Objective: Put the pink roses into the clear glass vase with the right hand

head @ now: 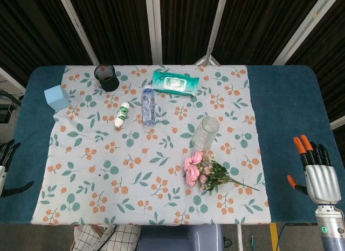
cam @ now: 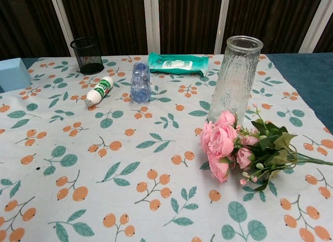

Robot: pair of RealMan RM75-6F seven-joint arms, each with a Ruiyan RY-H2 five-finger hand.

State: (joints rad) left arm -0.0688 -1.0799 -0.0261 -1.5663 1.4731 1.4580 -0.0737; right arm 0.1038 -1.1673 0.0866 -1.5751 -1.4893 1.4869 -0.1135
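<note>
Head view shows the pink roses (head: 195, 167) lying on the flowered cloth (head: 108, 154) of the tabletop (head: 291, 116), just in front of the upright clear glass vase (head: 205, 132) (blooms nearly touching its base). The right robot hand (head: 318, 175) hovers at the edge, fingers spread, holding nothing. The left robot hand (head: 6, 167) is also empty, only partly visible.

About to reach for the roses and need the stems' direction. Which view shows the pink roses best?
The chest view: the pink roses fill the near right, lying flat, blooms beside the base of the clear glass vase, stems trailing right. The head view shows the bunch small from above, with the right hand off to the side.
</note>
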